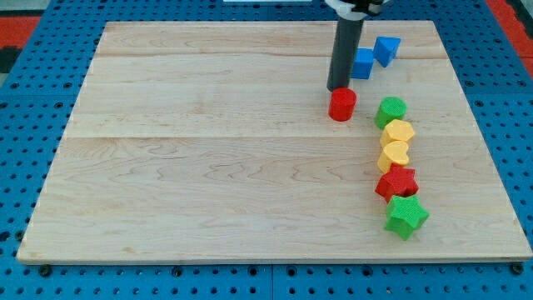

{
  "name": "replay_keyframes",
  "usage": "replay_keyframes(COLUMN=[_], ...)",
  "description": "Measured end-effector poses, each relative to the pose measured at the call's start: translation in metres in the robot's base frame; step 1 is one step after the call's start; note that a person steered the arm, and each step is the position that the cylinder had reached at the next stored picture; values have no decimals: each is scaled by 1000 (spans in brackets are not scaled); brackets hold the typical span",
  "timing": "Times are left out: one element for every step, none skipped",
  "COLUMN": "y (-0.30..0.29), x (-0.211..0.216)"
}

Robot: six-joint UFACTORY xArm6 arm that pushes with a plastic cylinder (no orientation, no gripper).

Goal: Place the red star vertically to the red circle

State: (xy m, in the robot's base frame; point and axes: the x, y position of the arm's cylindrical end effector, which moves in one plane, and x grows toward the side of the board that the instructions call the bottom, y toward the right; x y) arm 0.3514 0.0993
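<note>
One rod, no jaws on this rig, so nothing opens or closes and nothing is held. I have my tip (338,88) down on the board, right at the upper edge of the red circle (342,104), touching it or very nearly; can't tell which.

Surface is a pale wooden board (208,167) sitting on a blue pegboard (33,125), with a bit of red showing at the view's top corners.

Red star (396,183) lies well apart from my tip, down and to the view's right, in a touching column: green block (390,111), two yellow blocks (399,132) (394,154), red star, green star (406,216). Two blue blocks (363,63) (386,49) sit just right of the rod.
</note>
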Motion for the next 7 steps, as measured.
replay_keyframes(y=[41,107,180,207,185,175,114], x=[0,-3,34,107,169,218,210])
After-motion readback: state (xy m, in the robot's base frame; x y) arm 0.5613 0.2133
